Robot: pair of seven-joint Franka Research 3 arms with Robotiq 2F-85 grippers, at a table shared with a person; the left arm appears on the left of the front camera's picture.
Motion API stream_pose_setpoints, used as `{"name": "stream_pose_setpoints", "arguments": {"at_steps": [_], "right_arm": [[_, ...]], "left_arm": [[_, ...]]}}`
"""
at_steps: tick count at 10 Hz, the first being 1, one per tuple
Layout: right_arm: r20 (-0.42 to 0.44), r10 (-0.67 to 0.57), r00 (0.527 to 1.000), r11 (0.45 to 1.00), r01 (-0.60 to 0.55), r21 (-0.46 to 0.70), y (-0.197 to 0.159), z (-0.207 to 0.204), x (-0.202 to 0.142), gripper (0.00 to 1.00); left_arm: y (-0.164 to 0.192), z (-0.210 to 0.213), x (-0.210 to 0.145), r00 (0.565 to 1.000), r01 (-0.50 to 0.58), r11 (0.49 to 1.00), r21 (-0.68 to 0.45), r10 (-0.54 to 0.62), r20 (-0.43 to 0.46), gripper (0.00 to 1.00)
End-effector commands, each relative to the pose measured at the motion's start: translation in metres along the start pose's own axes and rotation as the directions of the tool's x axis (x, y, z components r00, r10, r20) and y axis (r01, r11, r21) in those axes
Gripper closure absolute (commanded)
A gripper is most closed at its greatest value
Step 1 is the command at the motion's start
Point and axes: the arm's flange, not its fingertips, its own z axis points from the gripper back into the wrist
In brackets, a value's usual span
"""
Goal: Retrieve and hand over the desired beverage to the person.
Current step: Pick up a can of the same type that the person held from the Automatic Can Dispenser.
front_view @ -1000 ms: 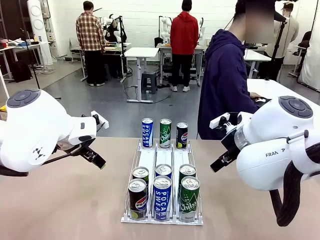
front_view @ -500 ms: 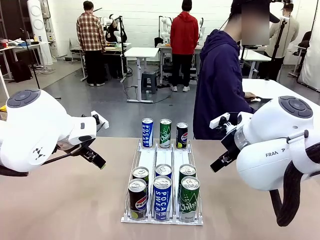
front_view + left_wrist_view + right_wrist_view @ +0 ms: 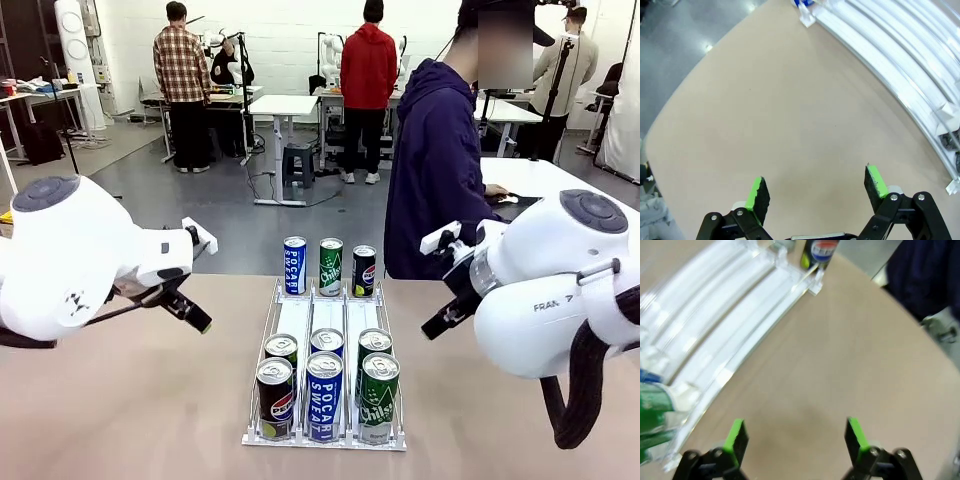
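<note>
A clear rack point(image 3: 297, 318) in the middle of the table holds several beverage cans. At its far end stand a blue Pocari can point(image 3: 294, 265), a green can point(image 3: 330, 266) and a black Pepsi can point(image 3: 364, 271); more of the same kinds fill the near end. Nothing marks which one is the desired beverage. The person point(image 3: 435, 170) in a dark hooded jacket stands at the far side, turned toward the right. My left gripper point(image 3: 815, 182) hovers open over bare table left of the rack point(image 3: 900, 55). My right gripper point(image 3: 795, 426) hovers open to the right of the rack point(image 3: 725, 330), with a Pepsi can point(image 3: 820, 250) at that view's top edge.
The tan table point(image 3: 120, 400) has free room on both sides of the rack. A white table point(image 3: 545, 180) stands behind the person at the right. Four other people stand at benches far back.
The person has shifted a little to the left behind the table. Both arms have barely moved, and both grippers stay open.
</note>
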Motion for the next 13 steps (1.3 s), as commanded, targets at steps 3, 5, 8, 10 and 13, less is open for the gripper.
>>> {"name": "stream_pose_setpoints", "arguments": {"at_steps": [3,5,8,10,13], "right_arm": [[0.099,-0.012,0.995,0.989,0.026,-0.145,-0.012,0.173,0.06,0.0],[0.089,-0.02,0.996,0.985,0.035,-0.171,-0.017,0.218,0.083,0.0],[0.136,-0.001,0.991,0.989,0.021,-0.147,-0.017,0.23,0.068,0.0],[0.124,-0.002,0.992,0.988,0.021,-0.151,-0.018,0.244,0.077,0.0],[0.208,-0.207,0.956,0.906,0.106,0.41,-0.099,0.269,0.011,0.0]], "left_arm": [[0.024,0.144,0.095,0.992,0.069,0.996,0.061,-0.076,0.104,0.0],[0.025,0.192,0.121,0.99,0.07,0.996,0.054,-0.076,0.123,0.0],[0.022,0.199,0.114,0.988,0.056,0.995,0.083,-0.067,0.141,0.0],[0.023,0.211,0.122,0.988,0.056,0.995,0.084,-0.068,0.139,0.0],[0.121,0.236,0.082,0.978,-0.088,0.81,-0.579,0.18,0.104,0.0]]}}
